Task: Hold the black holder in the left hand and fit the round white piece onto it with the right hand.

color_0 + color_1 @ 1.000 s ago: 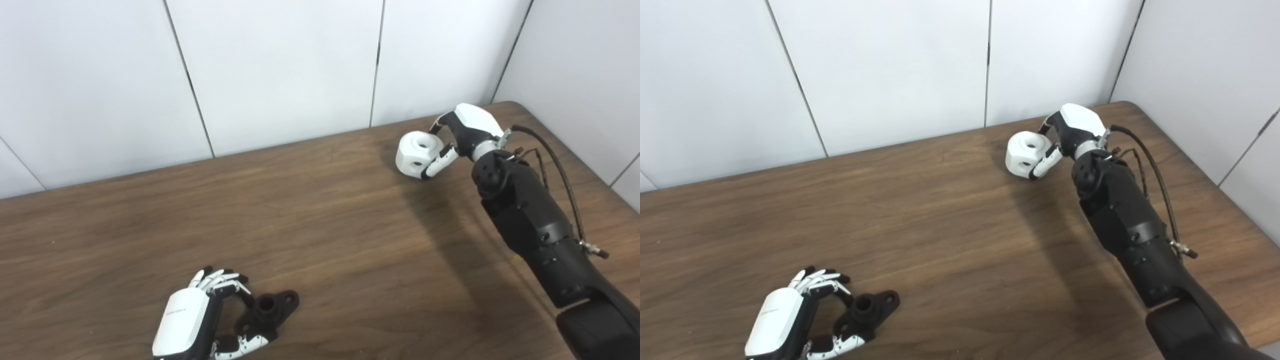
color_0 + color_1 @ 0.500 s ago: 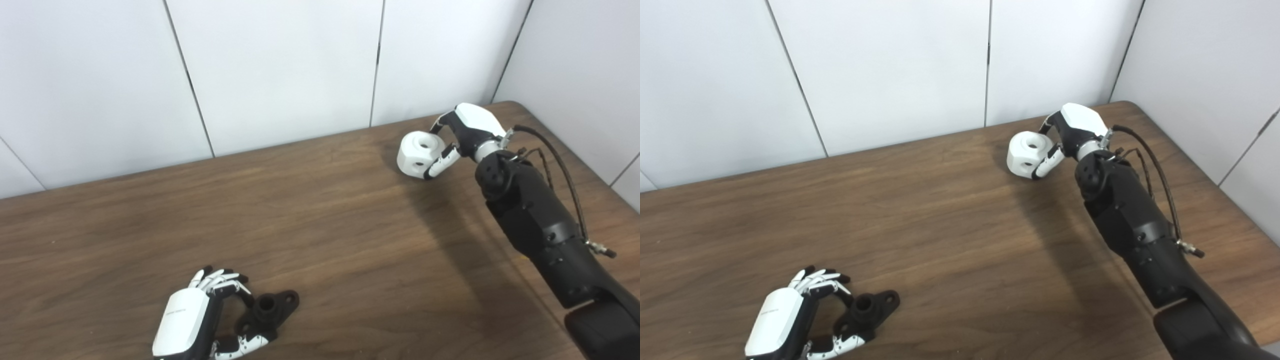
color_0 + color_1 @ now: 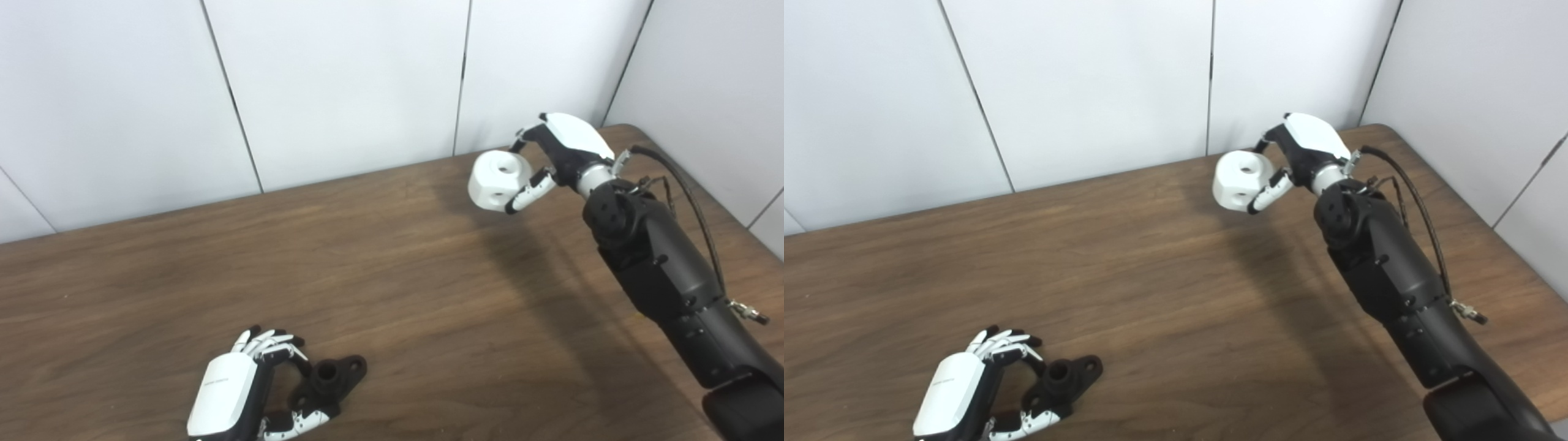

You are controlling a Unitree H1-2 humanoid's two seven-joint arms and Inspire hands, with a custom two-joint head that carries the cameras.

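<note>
**A:** Where's the round white piece (image 3: 499, 180) at right now?

**B:** Far right of the wooden table (image 3: 398, 275), close to the back wall (image 3: 343, 86). Pinched in the right hand (image 3: 560, 153): fingers curled over the far side, thumb (image 3: 527, 195) pressed against the near side. Looks lifted clear of the tabletop, going by the shadow lying apart from it, down and to the right. Round hole on top facing up, plus a smaller hole on the side facing the camera.

**A:** And the other side?

**B:** Near left corner, almost at the bottom edge. Black holder (image 3: 331, 376) lying flat on the wood, short open tube pointing up, flat lug with a hole sticking out to the right. Left hand (image 3: 229, 389) wrapped around its left end, white back of the hand facing up. Fingers (image 3: 269, 343) bunched close together and curled over the far side, thumb tucked in from the near side against the base. Hard to say how tight, honestly, but definitely closed round it rather than spread.

**A:** Close to each other?

**B:** Nope, well apart. Whole stretch of bare wood between them, one piece at the far right, the other at the near left.

**A:** Anything else in shot?

**B:** Just the black right forearm coming up from the bottom right corner, with a dark cable (image 3: 680, 184) looping along its outer side.
</note>
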